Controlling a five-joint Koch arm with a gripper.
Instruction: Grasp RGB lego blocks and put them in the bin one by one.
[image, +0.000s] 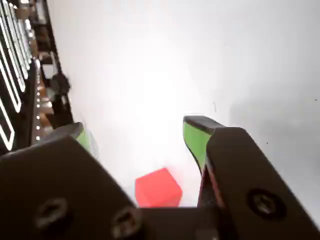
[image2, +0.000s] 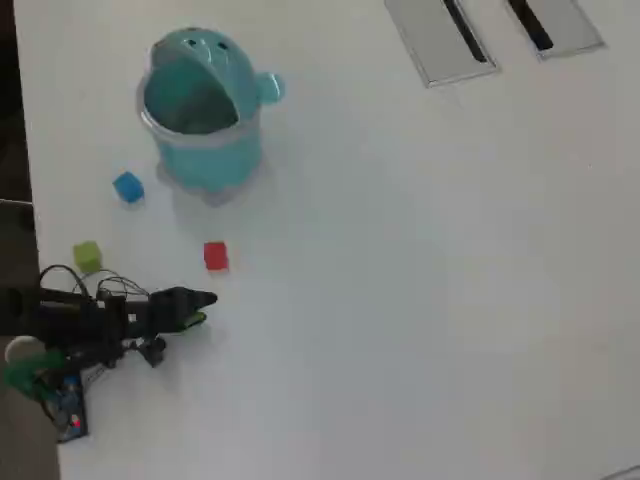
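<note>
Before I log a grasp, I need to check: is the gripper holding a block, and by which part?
Nothing is held. The gripper is open, and the red block sits on the table clear of the fingers, untouched.

**Black arm, green-tipped claw**

Mostly matte black plastic all over. Claw (image: 142, 135) with two chunky black jaws, each faced in bright green on the inner side. Couple of black screws sunk into the near jaw block, one more on the other side. Thin reddish strip along one jaw's inner edge. From overhead: black arm (image2: 120, 318), loose black cables looping off the back, green bits at the base.
</note>
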